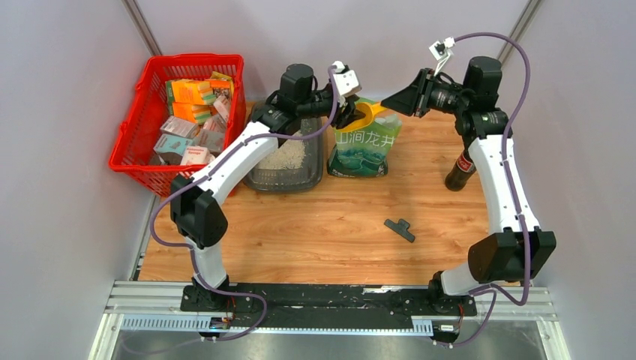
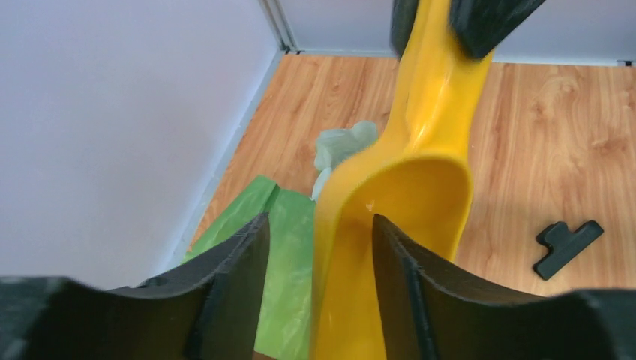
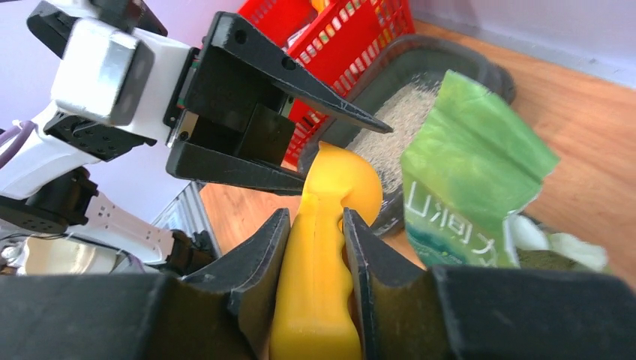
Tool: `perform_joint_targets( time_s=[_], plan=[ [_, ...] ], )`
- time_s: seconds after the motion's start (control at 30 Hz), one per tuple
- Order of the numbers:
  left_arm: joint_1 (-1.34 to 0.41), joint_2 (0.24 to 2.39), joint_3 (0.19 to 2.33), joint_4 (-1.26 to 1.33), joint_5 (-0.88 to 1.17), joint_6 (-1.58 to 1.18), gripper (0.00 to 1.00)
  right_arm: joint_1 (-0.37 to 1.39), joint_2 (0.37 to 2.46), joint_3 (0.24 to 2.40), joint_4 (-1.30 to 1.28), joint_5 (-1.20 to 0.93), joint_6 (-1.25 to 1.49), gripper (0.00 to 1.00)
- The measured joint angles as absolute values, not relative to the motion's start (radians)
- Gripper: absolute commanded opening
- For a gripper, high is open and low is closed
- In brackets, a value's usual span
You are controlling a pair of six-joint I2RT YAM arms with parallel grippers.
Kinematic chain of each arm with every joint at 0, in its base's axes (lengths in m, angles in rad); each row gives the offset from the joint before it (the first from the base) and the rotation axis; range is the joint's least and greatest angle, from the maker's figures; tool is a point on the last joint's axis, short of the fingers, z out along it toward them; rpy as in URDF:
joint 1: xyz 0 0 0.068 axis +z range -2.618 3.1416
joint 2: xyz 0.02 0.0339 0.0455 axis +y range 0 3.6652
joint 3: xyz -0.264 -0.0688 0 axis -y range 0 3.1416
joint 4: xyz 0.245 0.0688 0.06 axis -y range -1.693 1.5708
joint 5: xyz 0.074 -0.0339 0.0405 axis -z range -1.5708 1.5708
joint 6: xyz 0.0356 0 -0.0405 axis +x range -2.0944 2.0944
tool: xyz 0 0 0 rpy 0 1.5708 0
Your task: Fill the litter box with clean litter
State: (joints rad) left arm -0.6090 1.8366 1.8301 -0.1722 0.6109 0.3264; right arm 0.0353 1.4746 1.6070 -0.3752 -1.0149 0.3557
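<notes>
The dark grey litter box stands at the back left of the table and holds a layer of pale clean litter. Both also show in the right wrist view, the box and the litter. My right gripper is shut on the handle of the yellow scoop, held above the green bag. My left gripper is open, with its jaws astride the rim of the scoop bowl, which looks empty.
A red mesh basket full of boxes stands left of the litter box. A dark bottle stands by the right arm. A black clip lies on the wood in front. Walls close in on three sides.
</notes>
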Motion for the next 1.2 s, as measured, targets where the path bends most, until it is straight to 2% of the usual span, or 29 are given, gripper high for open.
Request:
perform_joint_targets(
  time_s=[0.33, 0.63, 0.7, 0.73, 0.8, 0.83, 0.87, 0.9, 0.93, 1.1, 1.13, 1.17, 1.2],
  plan=[
    [-0.487, 1.971, 2.064, -0.329, 0.625, 0.312, 0.69, -0.097, 1.52, 1.807, -0.413, -0.929, 0.232, 0.0],
    [-0.452, 2.167, 2.2, -0.401, 0.681, 0.241, 0.68, -0.101, 1.557, 1.886, -0.56, -0.831, 0.072, 0.0],
    [-0.455, 2.221, 2.241, -0.404, 0.694, 0.196, 0.62, -0.102, 1.559, 1.885, -0.577, -0.827, 0.044, 0.0],
    [-0.456, 2.242, 2.254, -0.402, 0.7, 0.173, 0.5, -0.103, 1.559, 1.884, -0.584, -0.828, 0.028, 0.0],
    [-0.456, 2.264, 2.257, -0.399, 0.711, 0.126, 0.35, -0.103, 1.559, 1.885, -0.593, -0.825, 0.005, 0.0],
    [-0.455, 2.27, 2.257, -0.398, 0.726, 0.108, 0.22, -0.103, 1.561, 1.89, -0.604, -0.823, -0.007, 0.0],
    [-0.455, 2.274, 2.257, -0.395, 0.737, 0.083, 0.16, -0.103, 1.571, 1.912, -0.636, -0.823, -0.03, 0.0],
    [-0.454, 2.275, 2.255, -0.385, 0.754, 0.055, 0.03, -0.103, 1.582, 1.933, -0.661, -0.824, -0.051, 0.0],
    [-0.455, 2.274, 2.252, -0.373, 0.765, 0.033, 0.0, -0.103, 1.594, 1.956, -0.688, -0.825, -0.074, 0.0],
    [-0.457, 2.22, 2.148, -0.282, 0.794, -0.028, 0.0, -0.103, 1.617, 1.99, -0.783, -0.829, -0.154, 0.0],
    [-0.456, 2.21, 2.13, -0.271, 0.796, -0.039, 0.08, -0.103, 1.618, 1.99, -0.794, -0.829, -0.162, 0.0],
    [-0.454, 2.202, 2.12, -0.262, 0.796, -0.05, 0.23, -0.103, 1.62, 1.991, -0.804, -0.829, -0.167, 0.0],
    [-0.451, 2.195, 2.114, -0.253, 0.788, -0.061, 0.58, -0.103, 1.621, 1.991, -0.812, -0.829, -0.17, 0.0]
  ],
)
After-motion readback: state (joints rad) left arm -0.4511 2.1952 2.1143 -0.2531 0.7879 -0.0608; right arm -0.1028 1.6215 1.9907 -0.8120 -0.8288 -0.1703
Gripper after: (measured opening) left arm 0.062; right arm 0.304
